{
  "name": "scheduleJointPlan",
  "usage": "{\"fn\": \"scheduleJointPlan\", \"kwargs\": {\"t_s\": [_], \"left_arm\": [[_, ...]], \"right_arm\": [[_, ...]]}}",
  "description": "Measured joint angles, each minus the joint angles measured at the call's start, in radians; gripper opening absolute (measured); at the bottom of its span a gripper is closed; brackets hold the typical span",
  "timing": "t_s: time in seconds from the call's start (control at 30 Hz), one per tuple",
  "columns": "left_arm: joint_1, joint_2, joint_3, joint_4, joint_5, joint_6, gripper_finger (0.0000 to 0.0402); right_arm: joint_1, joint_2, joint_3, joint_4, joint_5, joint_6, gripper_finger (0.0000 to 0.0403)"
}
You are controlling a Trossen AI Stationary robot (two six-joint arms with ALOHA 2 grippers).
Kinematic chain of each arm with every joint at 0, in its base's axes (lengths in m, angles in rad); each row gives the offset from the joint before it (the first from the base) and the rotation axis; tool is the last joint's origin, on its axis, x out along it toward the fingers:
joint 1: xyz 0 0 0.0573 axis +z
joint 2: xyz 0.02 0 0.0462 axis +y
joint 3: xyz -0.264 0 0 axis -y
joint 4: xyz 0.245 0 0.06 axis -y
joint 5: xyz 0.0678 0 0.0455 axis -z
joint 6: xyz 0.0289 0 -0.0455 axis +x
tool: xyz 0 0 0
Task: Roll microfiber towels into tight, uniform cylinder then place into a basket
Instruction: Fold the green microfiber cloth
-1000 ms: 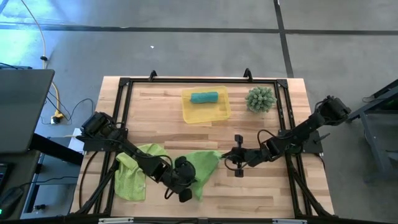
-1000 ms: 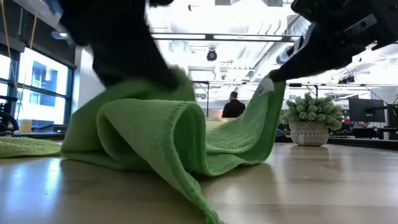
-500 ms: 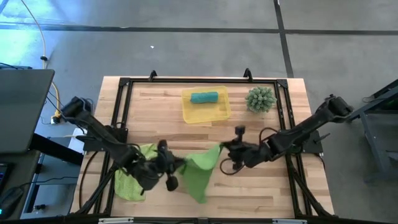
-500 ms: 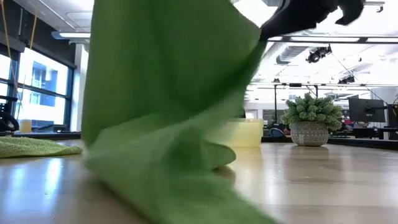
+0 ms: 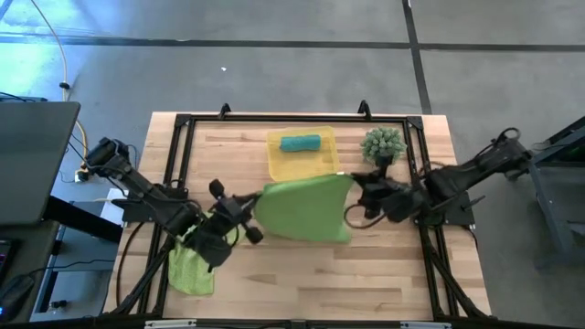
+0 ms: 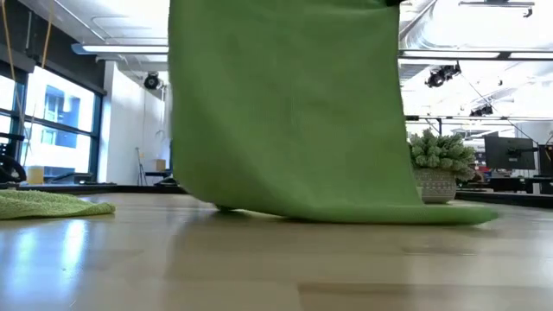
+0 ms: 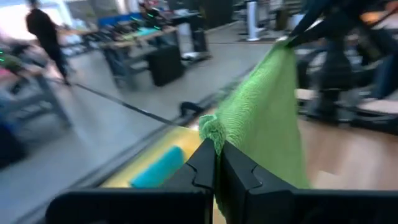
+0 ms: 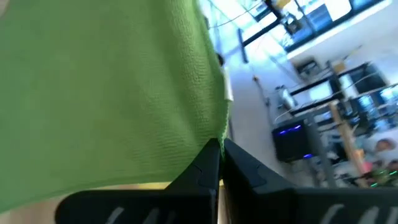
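Pinching neighbouring corners, left gripper (image 7: pixel 217 163) and right gripper (image 8: pixel 220 158) hold lime-green square microfiber towel (image 5: pixel 303 209) stretched, lifted, lower edge touching wooden table (image 5: pixel 366 274).

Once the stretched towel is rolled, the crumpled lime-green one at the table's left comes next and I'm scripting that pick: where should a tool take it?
Probably at an outer corner of the crumpled lime-green towel, coming from above. It lies bunched and low on the table, so an edge gives a thinner bite than the heaped middle. Both tools now hold the stretched towel.
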Motion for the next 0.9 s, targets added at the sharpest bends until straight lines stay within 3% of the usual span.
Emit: {"fn": "scheduleJointPlan", "kwargs": {"t_s": [0.13, 0.23, 0.33, 0.47, 0.6, 0.7, 0.77, 0.9], "left_arm": [[0.089, -0.011, 0.0, 0.037, -0.021, 0.093, 0.0001], [0.162, -0.035, 0.0, 0.107, -0.021, 0.177, 0.0001], [0.224, -0.071, 0.0, 0.215, 0.003, 0.329, 0.0001], [0.271, -0.116, 0.0, 0.371, 0.157, 0.477, 0.0001], [0.269, -0.131, 0.001, 0.417, 0.356, 0.485, 0.0001], [0.23, -0.123, 0.001, 0.355, 0.474, 0.389, 0.0001], [0.194, -0.101, 0.001, 0.295, 0.554, 0.293, 0.0001], [0.103, -0.028, -0.008, 0.231, 0.594, 0.136, 0.0]], "right_arm": [[-0.061, -0.057, 0.0, 0.04, 0.066, -0.204, 0.0], [-0.105, -0.088, 0.0, 0.114, 0.138, -0.289, 0.0], [-0.135, -0.109, 0.0, 0.172, 0.145, -0.359, 0.0], [-0.155, -0.124, 0.0, 0.242, 0.158, -0.423, 0.0], [-0.147, -0.119, 0.0, 0.244, 0.146, -0.328, 0.0], [-0.126, -0.114, -0.003, 0.187, 0.05, -0.135, 0.0], [-0.108, -0.114, -0.019, 0.139, -0.077, 0.015, 0.0], [-0.053, -0.109, -0.111, 0.14, -0.343, 0.231, 0.0]]}}
